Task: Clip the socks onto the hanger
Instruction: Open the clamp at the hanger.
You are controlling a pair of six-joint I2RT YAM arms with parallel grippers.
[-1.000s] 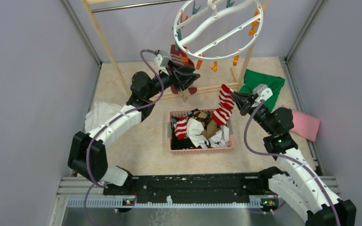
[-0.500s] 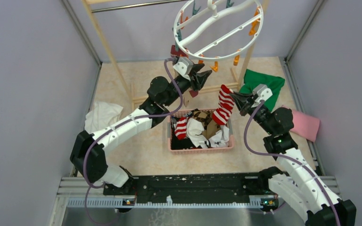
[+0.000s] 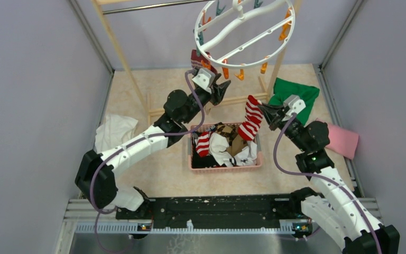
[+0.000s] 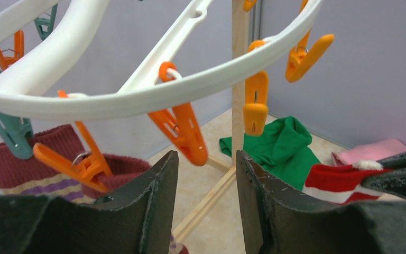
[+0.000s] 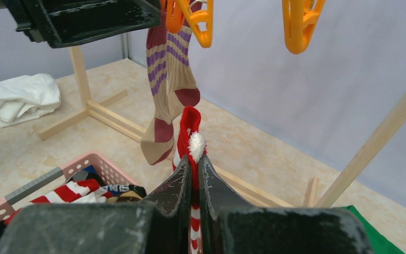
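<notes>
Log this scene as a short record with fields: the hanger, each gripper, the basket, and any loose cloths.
hanger: tan and maroon striped socks hang from its pegs
left gripper: open, empty, just under an orange peg
right gripper: shut on red-and-white striped sock, held up above the basket
pink basket: more socks inside
loose cloths: green cloth, pink cloth, white cloth, all lying outside the basket

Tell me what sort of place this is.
Probably a robot test cell for laundry practice: grey walls box in two robot arms, with a peg hanger and a basket of socks.
</notes>
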